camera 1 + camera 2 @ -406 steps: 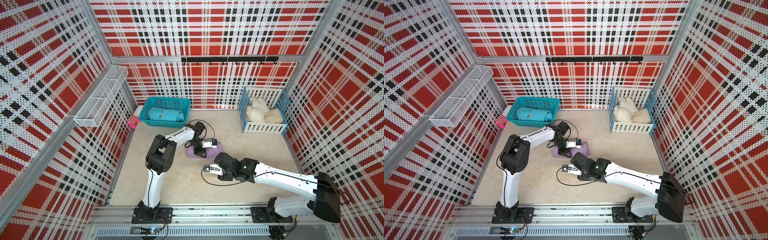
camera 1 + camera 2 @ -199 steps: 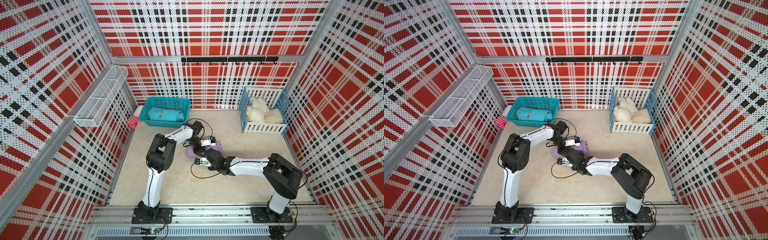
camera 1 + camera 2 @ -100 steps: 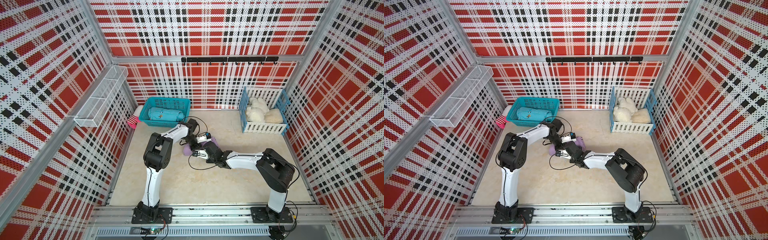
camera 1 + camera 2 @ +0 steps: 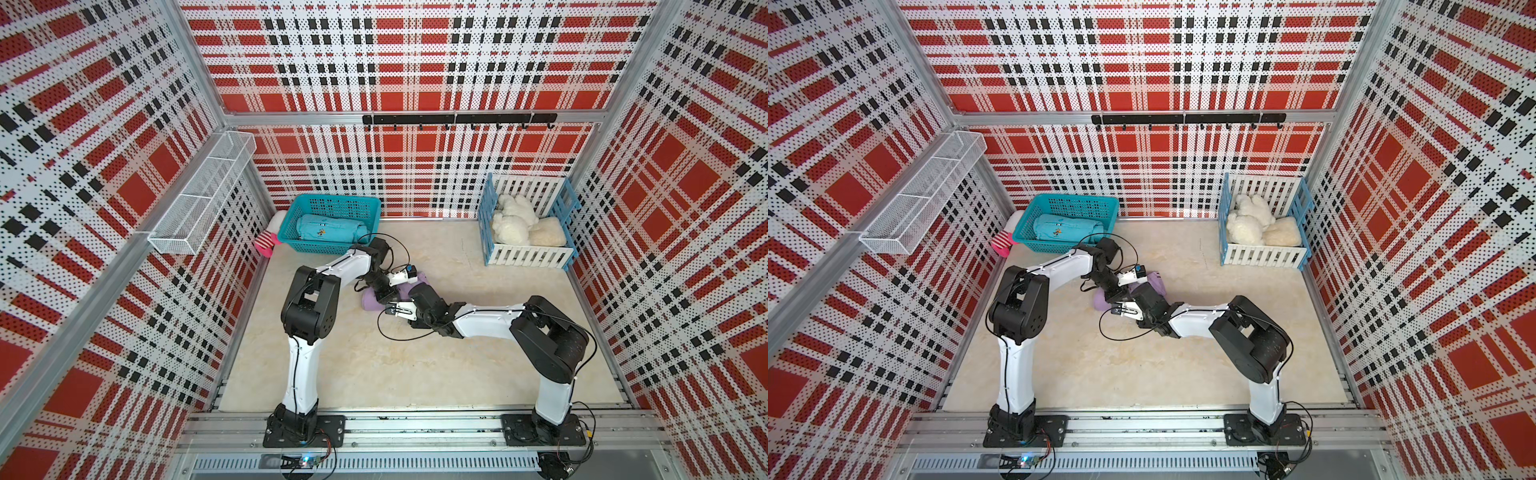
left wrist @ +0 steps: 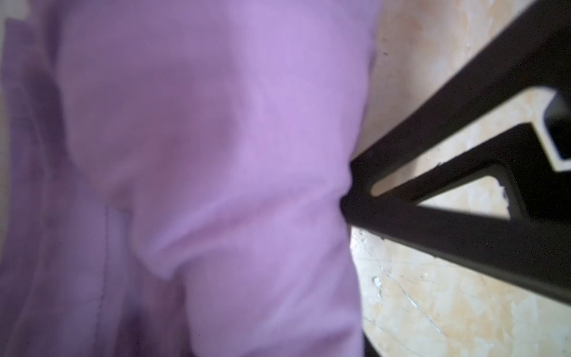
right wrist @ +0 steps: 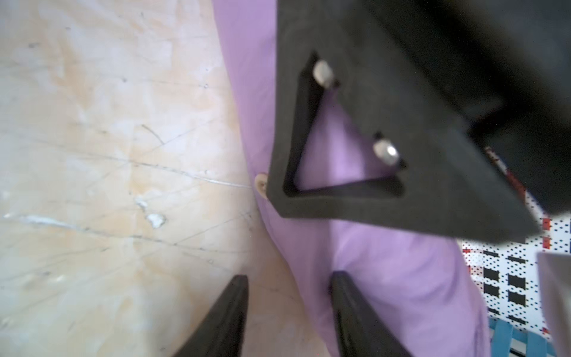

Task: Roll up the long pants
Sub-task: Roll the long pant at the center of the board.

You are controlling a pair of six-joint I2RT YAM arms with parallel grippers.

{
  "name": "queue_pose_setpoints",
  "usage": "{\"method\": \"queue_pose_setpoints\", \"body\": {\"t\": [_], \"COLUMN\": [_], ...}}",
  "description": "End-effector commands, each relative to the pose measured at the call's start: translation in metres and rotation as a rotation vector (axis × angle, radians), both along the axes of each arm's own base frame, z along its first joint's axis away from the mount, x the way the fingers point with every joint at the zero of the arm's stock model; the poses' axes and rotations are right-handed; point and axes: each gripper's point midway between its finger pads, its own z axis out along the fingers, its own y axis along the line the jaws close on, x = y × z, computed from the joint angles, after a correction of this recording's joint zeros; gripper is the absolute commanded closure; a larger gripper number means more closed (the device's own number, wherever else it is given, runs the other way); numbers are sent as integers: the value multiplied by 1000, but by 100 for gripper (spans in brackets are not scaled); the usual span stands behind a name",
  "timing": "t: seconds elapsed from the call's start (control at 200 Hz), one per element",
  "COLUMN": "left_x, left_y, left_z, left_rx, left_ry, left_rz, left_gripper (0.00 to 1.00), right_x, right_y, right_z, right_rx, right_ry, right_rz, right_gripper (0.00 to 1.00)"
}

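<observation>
- Long pants [image 4: 371,303]: lilac cloth bundled into a roll on the beige tabletop [image 4: 353,365], near the teal basket [image 4: 307,246], partly covered by both my arms.
- My left gripper [image 4: 385,296]: closed onto the roll; one black finger [image 5: 432,235] dents the cloth, its partner hidden.
- My right gripper [image 6: 290,278]: jaws apart, one tip against the cloth's edge, the other over bare tabletop.

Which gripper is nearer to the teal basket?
Left. The left gripper presses the long pants on the side toward the teal basket; the right gripper meets them from the opposite side, farther off.
</observation>
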Motion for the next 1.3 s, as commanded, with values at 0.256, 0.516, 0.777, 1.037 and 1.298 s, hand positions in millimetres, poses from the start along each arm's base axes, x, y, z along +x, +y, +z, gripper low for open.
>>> {"method": "queue_pose_setpoints", "body": {"t": [0.256,0.516,0.777,1.037,1.298], "left_x": [-83,-91,-101,-101,-95], "left_y": [27,22,19,18,23], "left_z": [-60,-57,-60,-59,-60], "left_rx": [259,224,215,221,215], "left_ry": [290,314,356,353,356], "left_rz": [-121,-133,-153,-152,-131], "left_gripper": [73,73,72,71,71], "right_x": [-1,13,25,52,32], "right_y": [-15,0,10,11,19], "right_z": [0,16,21,-10,17], "right_rx": [-110,-36,-23,-92,-24], "right_ry": [-27,-142,-240,-212,-296], "right_rz": [16,-4,12,-8,65], "right_gripper": [39,37,33,32,32]}}
